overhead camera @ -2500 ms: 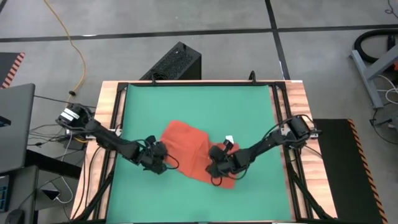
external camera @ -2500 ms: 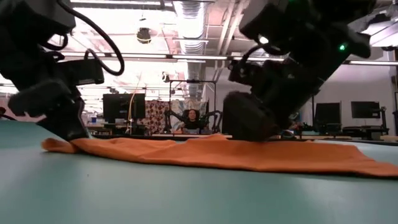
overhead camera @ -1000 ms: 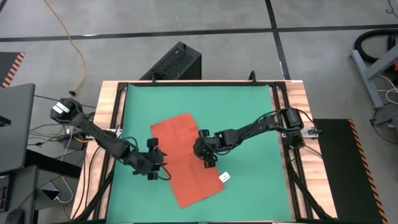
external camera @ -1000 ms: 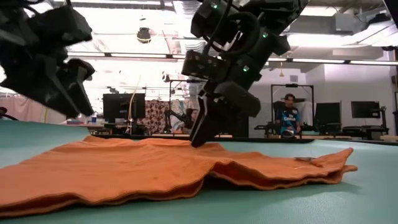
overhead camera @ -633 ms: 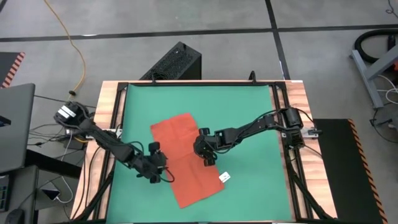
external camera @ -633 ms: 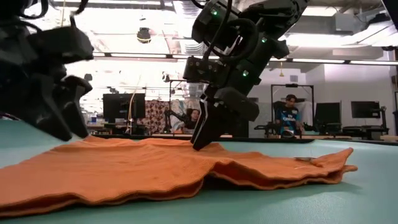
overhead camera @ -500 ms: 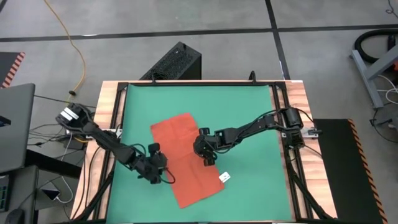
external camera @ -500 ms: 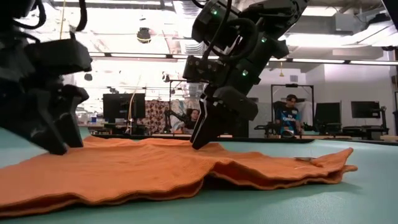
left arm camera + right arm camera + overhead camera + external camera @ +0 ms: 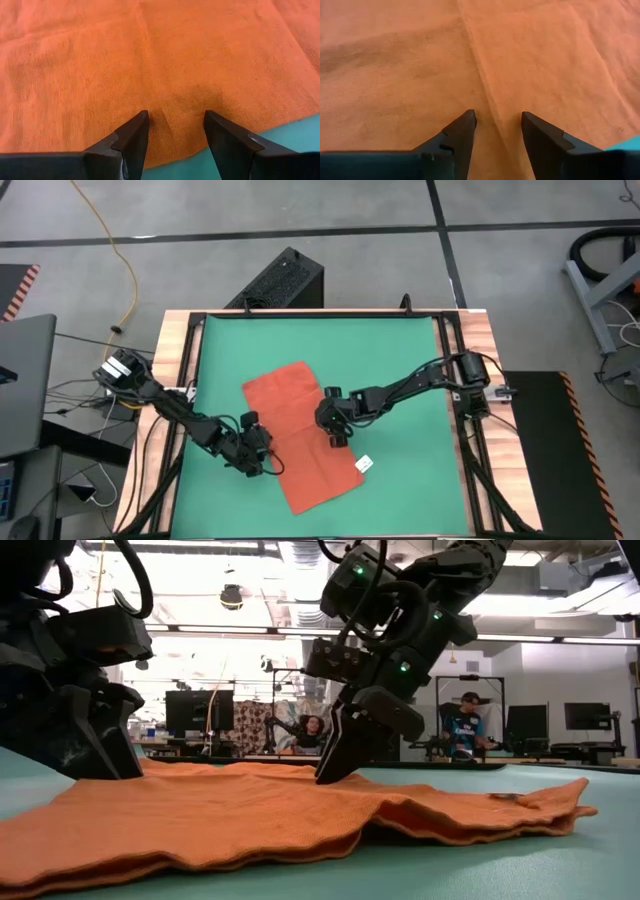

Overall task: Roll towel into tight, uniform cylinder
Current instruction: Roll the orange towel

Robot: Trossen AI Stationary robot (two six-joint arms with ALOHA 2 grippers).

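Note:
The orange-red towel (image 9: 298, 435) lies spread flat on the green mat, its long axis running from far left to near right. Its small white tag (image 9: 364, 464) sticks out at the near right edge. My left gripper (image 9: 262, 462) is open at the towel's left long edge, fingers down on the cloth (image 9: 175, 117). My right gripper (image 9: 335, 432) is open at the right long edge, above a straight crease (image 9: 482, 75) in the cloth. In the low view the towel (image 9: 260, 820) lies in low waves, its right end doubled. My left gripper sets its two spread fingertips (image 9: 141, 120) on the towel's top face just inside its left edge (image 9: 180, 150), slanting down from the table's left. Nothing is pinched between them; the cloth lies flat on the mat. My right gripper sets its spread fingertips (image 9: 328, 776) on the towel's top face near the right long edge, slanting down from the right. The crease (image 9: 492, 112) runs between the two fingers. The cloth stays flat on the mat.
The mat (image 9: 320, 345) has bare room beyond the towel on the far side and at both sides. A raised black metal frame (image 9: 180, 380) borders the table. A black box (image 9: 280, 280) stands on the floor behind. People sit in the room beyond (image 9: 465, 725).
My left gripper has moved toward the table's near edge along the towel's left edge and come down onto the cloth. My right gripper has shifted slightly toward the right. The towel has slid a little toward the near right, staying flat.

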